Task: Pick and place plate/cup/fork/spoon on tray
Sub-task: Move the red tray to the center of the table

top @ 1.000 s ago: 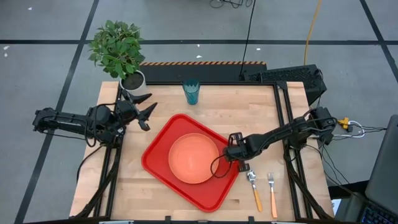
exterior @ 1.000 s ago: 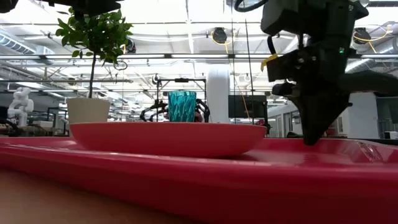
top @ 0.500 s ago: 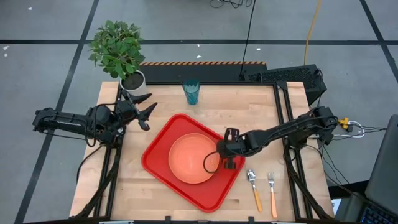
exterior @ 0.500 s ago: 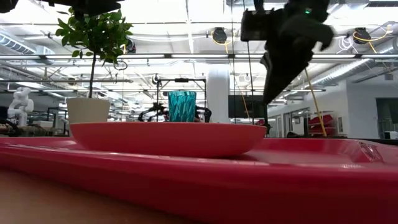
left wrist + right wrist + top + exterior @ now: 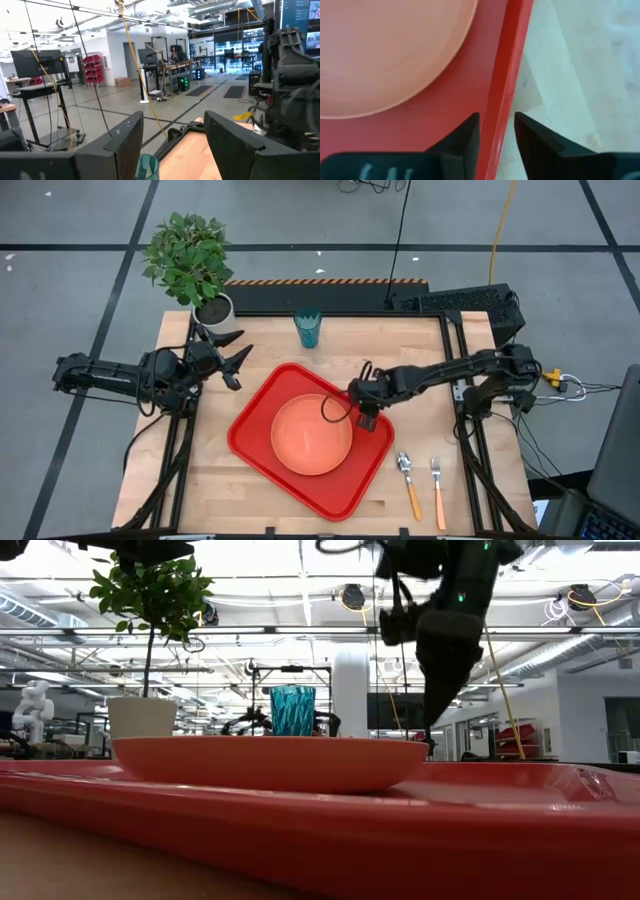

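The orange plate [image 5: 311, 434] lies flat in the red tray [image 5: 262, 418] at mid-table. My right gripper [image 5: 365, 420] hangs above the tray's right rim, fingers pointing down and slightly apart. In the right wrist view [image 5: 496, 117] the rim [image 5: 512, 65] runs below the gap and the plate [image 5: 385, 50] shows beside it. In the low view the gripper [image 5: 432, 735] is clear of the tray [image 5: 500, 790]. The teal cup [image 5: 307, 328] stands at the far edge. The spoon [image 5: 408, 480] and fork [image 5: 437, 490] lie on the table right of the tray. My left gripper [image 5: 237, 362] is open and empty at the left edge.
A potted plant [image 5: 190, 260] in a white pot stands at the table's far left corner, close to my left gripper. Bare wood lies between the tray and the cup, and at the far right of the table [image 5: 420, 345].
My right gripper has risen from low beside the tray's right rim and gone toward the table's far edge and a little left, along that rim. The tray and plate have stayed where they were.
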